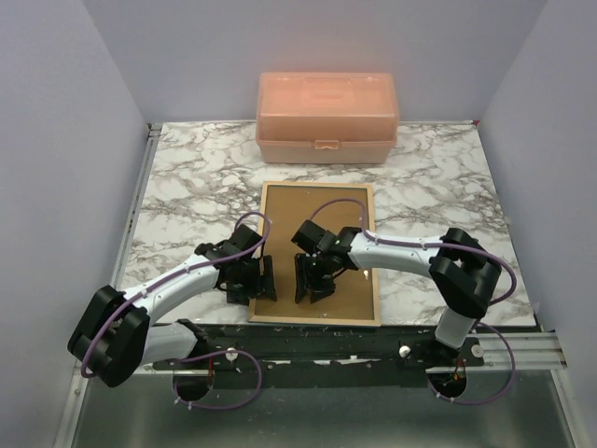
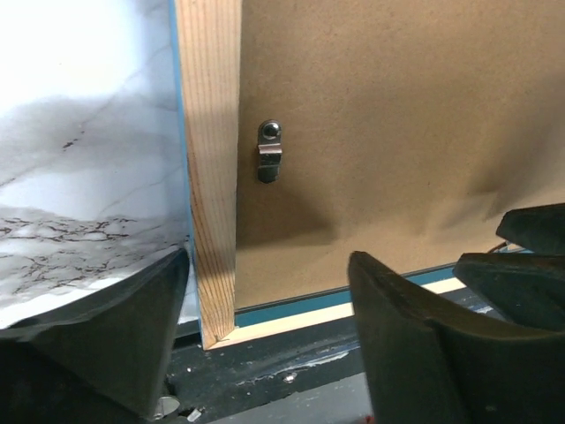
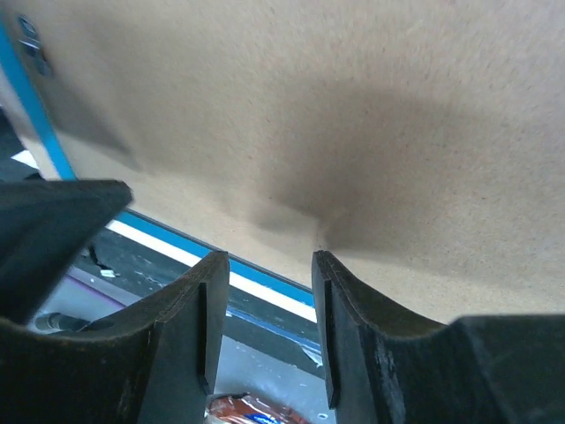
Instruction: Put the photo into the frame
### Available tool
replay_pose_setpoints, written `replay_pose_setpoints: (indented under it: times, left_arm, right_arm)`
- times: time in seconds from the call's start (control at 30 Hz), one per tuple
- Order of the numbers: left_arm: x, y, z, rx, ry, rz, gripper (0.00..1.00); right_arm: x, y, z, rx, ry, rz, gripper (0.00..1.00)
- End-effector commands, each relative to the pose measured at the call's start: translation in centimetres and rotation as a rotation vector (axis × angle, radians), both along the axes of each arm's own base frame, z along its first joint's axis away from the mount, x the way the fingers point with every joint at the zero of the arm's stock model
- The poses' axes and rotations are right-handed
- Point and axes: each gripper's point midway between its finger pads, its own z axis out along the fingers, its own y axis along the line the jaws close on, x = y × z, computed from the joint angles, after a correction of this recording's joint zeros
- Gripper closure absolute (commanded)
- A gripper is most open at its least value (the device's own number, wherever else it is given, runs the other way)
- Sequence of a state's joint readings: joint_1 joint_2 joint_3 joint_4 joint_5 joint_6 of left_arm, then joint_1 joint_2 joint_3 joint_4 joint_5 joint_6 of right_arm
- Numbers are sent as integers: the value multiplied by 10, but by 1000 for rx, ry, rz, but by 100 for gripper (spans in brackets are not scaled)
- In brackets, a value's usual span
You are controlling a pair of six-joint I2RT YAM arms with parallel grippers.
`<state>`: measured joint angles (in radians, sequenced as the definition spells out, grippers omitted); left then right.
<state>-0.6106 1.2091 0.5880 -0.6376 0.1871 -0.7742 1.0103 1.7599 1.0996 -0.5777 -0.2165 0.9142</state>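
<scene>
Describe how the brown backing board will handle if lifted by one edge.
Probably stiff: the backing board lies flat in the frame, unsagging. Its matte fibrous face should grip well. Metal clips by the rim may hold it down.

Peach lidded box (image 1: 327, 117) at far edge of marble table (image 1: 187, 187); lid shut.

One frame (image 1: 317, 186), near centre. One brown backing board (image 1: 289, 210) inside it. Several metal turn clips (image 2: 269, 152) seen, board's edges. One orange lidded box (image 1: 326, 117), far centre. One marble table (image 1: 187, 187). Two arms: left arm (image 1: 168, 294), right arm (image 1: 401, 250). Two grippers: left gripper (image 1: 252, 280), right gripper (image 1: 312, 285).
</scene>
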Motion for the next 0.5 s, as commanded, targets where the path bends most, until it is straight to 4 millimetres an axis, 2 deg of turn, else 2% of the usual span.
replay_pose_setpoints:
  times: [0.0,0.1,0.23,0.33,0.47]
  left_arm:
    - [-3,-4,7,-37,-8,-10,17]
    - [1,-10,13,-61,-18,-5,12]
    - [8,-14,20,-82,-27,-6,11]
    - [14,-13,24,-85,-39,5,11]
    - [23,-8,26,-94,-52,20,11]
  right_arm:
    - [33,1,27,47,-90,-51,50]
    - [53,-9,41,90,-93,-89,50]
    - [85,-41,56,96,-125,-158,49]
    - [109,-80,60,51,-151,-221,47]
    - [128,-131,60,-17,-177,-297,32]
